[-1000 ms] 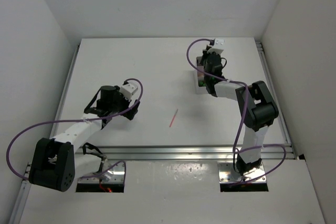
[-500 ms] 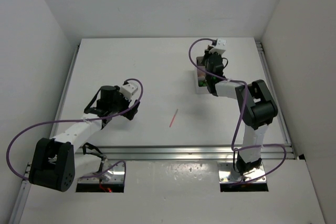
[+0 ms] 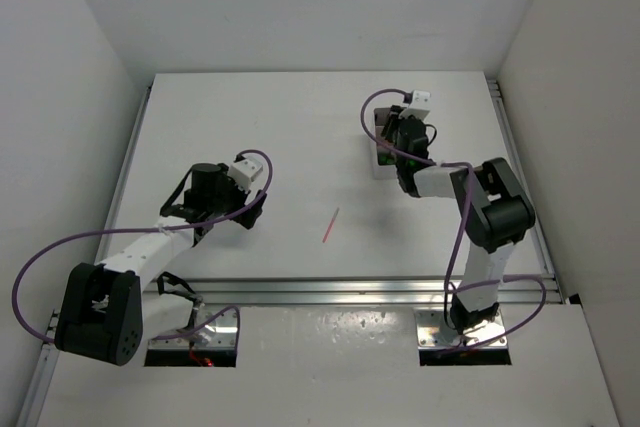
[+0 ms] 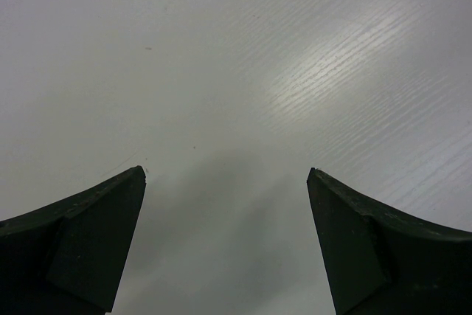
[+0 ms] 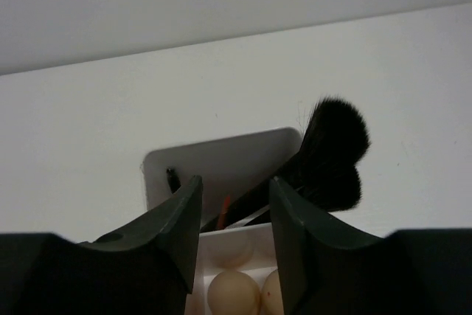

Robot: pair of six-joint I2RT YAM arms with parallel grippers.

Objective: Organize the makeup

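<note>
White table (image 3: 300, 127): left jaws apart, low over it; right jaws apart above box (image 5: 214, 160) holding black brush (image 5: 335, 153), sponges (image 5: 232, 293).

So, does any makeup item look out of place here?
Yes. One thin red pencil lies alone on the table, well apart from the white box that holds the brush and sponges.
</note>
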